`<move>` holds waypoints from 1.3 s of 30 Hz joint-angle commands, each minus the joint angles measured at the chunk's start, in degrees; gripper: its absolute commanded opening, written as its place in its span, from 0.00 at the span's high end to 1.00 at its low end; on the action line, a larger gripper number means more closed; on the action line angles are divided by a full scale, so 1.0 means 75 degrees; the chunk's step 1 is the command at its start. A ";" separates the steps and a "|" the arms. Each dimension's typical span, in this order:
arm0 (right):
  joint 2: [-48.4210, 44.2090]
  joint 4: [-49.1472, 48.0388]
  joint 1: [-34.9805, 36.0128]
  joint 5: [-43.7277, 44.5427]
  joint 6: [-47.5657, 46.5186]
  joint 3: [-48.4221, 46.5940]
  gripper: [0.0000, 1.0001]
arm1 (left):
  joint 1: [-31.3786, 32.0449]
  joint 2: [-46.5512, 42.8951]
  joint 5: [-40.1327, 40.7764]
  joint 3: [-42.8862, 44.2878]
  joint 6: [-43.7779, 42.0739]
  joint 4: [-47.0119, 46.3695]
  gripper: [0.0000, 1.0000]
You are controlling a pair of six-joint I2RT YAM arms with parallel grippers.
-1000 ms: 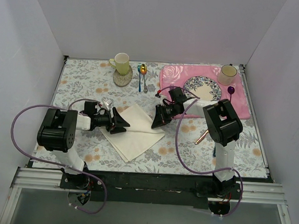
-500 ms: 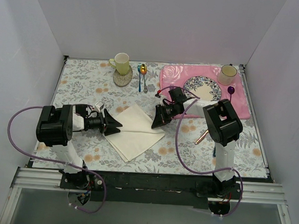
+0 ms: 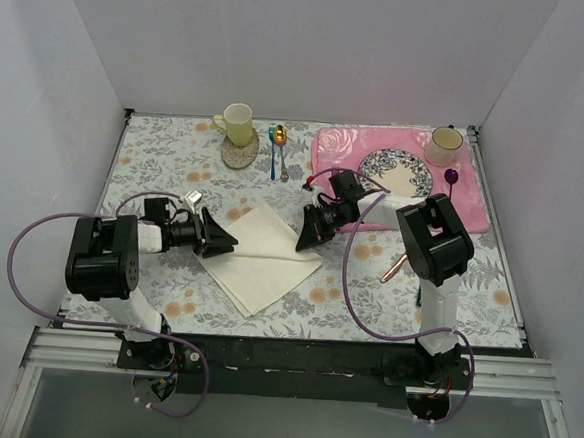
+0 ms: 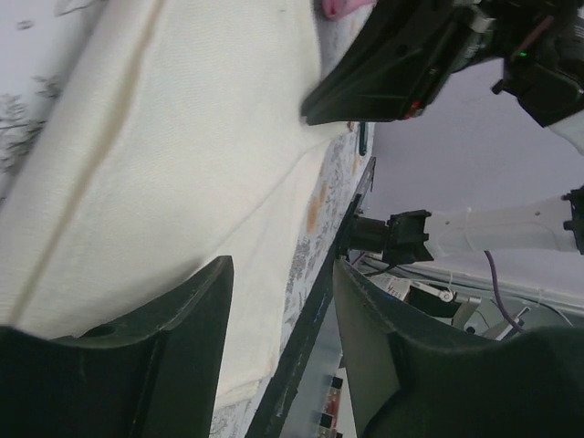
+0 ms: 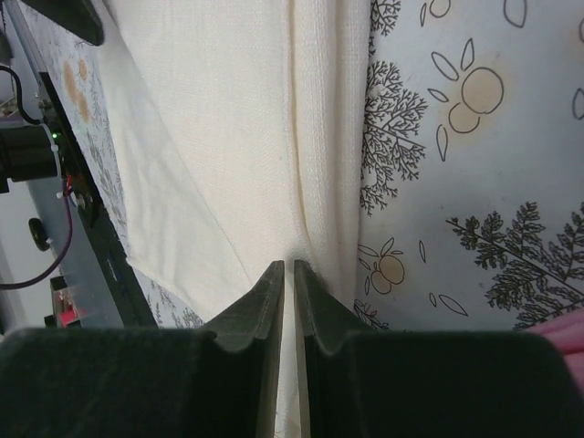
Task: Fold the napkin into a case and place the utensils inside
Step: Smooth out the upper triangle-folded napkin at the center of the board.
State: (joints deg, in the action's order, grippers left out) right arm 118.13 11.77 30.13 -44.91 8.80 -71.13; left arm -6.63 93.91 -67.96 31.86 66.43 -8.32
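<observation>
Napkin (image 3: 259,262), cream-white and plain, lay on the flower-printed desk (image 3: 146,299) in front of the two arm bases. It was folded into a layered diamond with one corner pointing toward the bases. In the left wrist view, folded edges of the napkin (image 4: 164,164) ran diagonally as soft ridges.

At the napkin's left corner, the left tool (image 3: 218,238) hung above the desk with its dark fingers apart. The left wrist view showed this tool (image 4: 281,269) with a plain gap between the fingers and nothing in it. One finger was over the cloth.

At the napkin's right corner, the right tool (image 3: 303,242) reached down at a slant. In its wrist view the tool (image 5: 290,269) had its fingers drawn almost together, with only a thin slit between them. A raised crease of the napkin (image 5: 237,137) ran straight into that slit, so the tool was clamped on the napkin's edge.

To the right of the napkin and well apart from it, the copper-coloured knife (image 3: 394,267) lay tilted beside the right arm.

Beyond the napkin's far corner lay the spoon (image 3: 281,135) with the gold bowl. A blue-handled utensil (image 3: 273,160) lay just beside it. Left of those, a pale yellow mug (image 3: 237,125) stood by a round coaster (image 3: 239,154).

Beyond the napkin to the right, a pink rose-printed placemat (image 3: 347,148) carried a patterned plate (image 3: 395,173), a cup (image 3: 445,144) and a purple utensil (image 3: 451,178).
</observation>
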 commanded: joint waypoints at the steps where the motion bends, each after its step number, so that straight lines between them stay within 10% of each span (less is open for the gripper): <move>1: 0.0082 0.0446 0.0049 0.0620 -0.0353 0.0016 0.82 | 0.0006 0.0743 0.0623 0.0135 -0.0268 0.0453 0.54; 8: -0.0467 0.0306 0.0108 0.0106 -0.0260 -0.0066 0.76 | -0.0018 0.1330 0.0975 0.0042 -0.0080 0.0476 0.54; 28: -0.0142 -0.4790 0.2181 -0.1161 0.4614 -0.0066 0.04 | -0.0006 0.1412 0.1152 0.0053 -0.0197 0.0605 0.55; 39: 0.0961 -0.6655 0.2217 -0.1290 0.6222 0.0027 0.01 | -0.0006 0.1424 0.1257 0.0041 -0.0221 0.0687 0.56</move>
State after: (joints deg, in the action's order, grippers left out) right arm 124.60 -30.17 46.94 -52.97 51.20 -71.53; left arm -6.90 102.91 -65.73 32.75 66.92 -5.98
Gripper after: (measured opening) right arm 0.986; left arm 0.439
